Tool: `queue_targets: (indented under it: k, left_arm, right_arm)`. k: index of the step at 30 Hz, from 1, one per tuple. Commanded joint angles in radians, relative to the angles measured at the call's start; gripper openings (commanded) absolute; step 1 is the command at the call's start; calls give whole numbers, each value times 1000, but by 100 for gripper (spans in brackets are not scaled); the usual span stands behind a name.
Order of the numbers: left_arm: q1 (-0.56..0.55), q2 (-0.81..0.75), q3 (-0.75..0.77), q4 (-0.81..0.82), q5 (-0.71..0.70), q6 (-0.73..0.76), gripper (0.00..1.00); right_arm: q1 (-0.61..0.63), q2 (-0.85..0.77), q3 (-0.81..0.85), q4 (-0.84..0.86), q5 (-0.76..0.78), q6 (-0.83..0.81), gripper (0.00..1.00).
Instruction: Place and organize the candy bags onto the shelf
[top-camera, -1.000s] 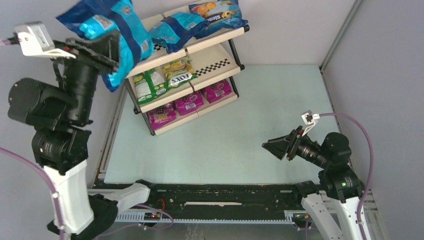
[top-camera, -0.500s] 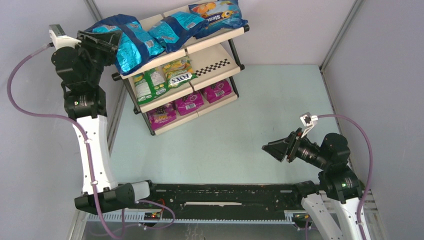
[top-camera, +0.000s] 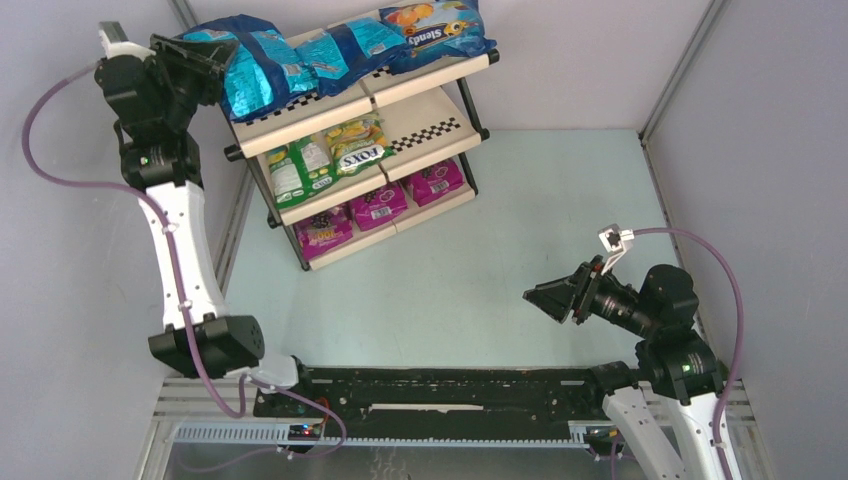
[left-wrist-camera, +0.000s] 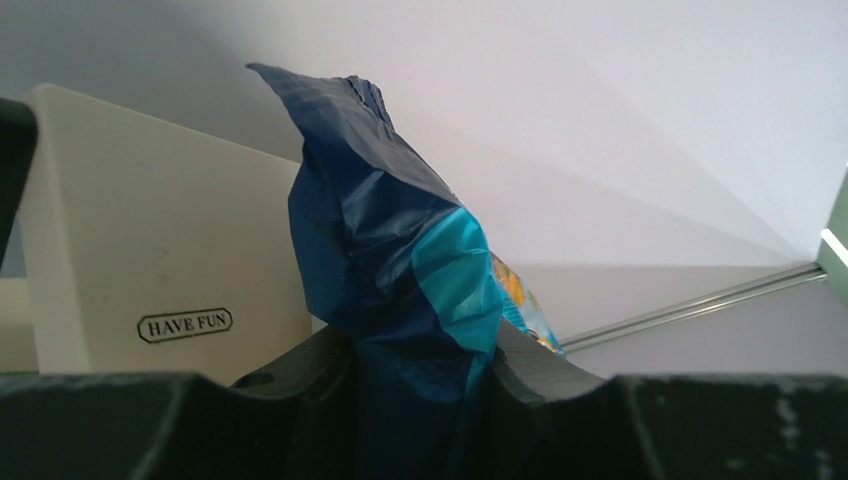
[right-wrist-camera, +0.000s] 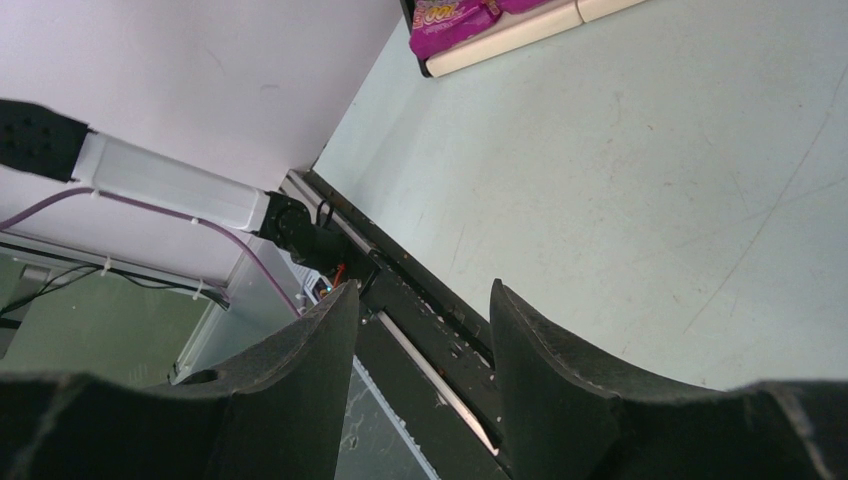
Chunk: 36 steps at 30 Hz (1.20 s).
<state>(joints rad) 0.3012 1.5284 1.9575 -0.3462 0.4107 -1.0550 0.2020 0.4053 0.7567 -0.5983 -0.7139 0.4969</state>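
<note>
Left gripper (top-camera: 213, 64) clamps teal-blue bag (top-camera: 258, 80) on shelf (top-camera: 425, 113) top, far-left corner (lower end hidden), second bag (top-camera: 350, 45) beside; right gripper (top-camera: 541, 297) gapes.

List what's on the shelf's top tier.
A teal-blue bag at the left end, held in the left fingers, a second teal-blue bag, and a blue-orange bag. Whether the held one rests on the shelf is hidden.

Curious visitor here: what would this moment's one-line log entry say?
left gripper: shut on teal-blue bag | at shelf top tier | right gripper: open, empty
</note>
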Motion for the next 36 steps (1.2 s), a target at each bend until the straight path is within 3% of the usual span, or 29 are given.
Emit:
queue_targets:
  k: [1,4,8,12,13,14,15,20,22,25,30,32,36]
  left_arm:
    - [-5,23,106,-38,58,91,8]
    - [-4,28,125,-83,44,131,14]
    - [-3,3,124,-155,-44,191,39]
    - [-4,-42,115,-224,-188,287,51]
    - [-4,-57,113,-242,-224,310,59]
    - [-3,-68,109,-260,-254,332,76]
    - [-4,-79,98,-271,-277,341,86]
    - [-5,-105,63,-321,-282,339,92]
    - [-6,-130,19,-311,-274,326,90]
    - [-5,-165,-63,-250,-263,315,76]
    - [-7,-167,-114,-245,-253,299,79]
    - [-7,-164,-119,-229,-222,309,69]
    - [7,-147,-98,-185,-66,337,34]
  right_arm:
    - [-7,15,-8,70,-30,24,60]
    - [-7,28,-8,76,-28,26,60]
    - [-6,35,-11,88,-34,33,60]
    - [-8,38,-11,94,-36,35,60]
    - [-6,39,-11,96,-36,35,60]
    - [-7,41,-11,97,-36,35,60]
    - [-7,43,-11,99,-37,37,60]
    - [-6,55,-14,114,-42,38,60]
    - [-5,58,-16,120,-44,43,60]
    - [-4,53,-23,130,-47,49,60]
    - [-4,45,-23,122,-45,46,60]
    - [-5,44,-23,120,-43,45,59]
    - [-4,46,-23,123,-48,47,60]
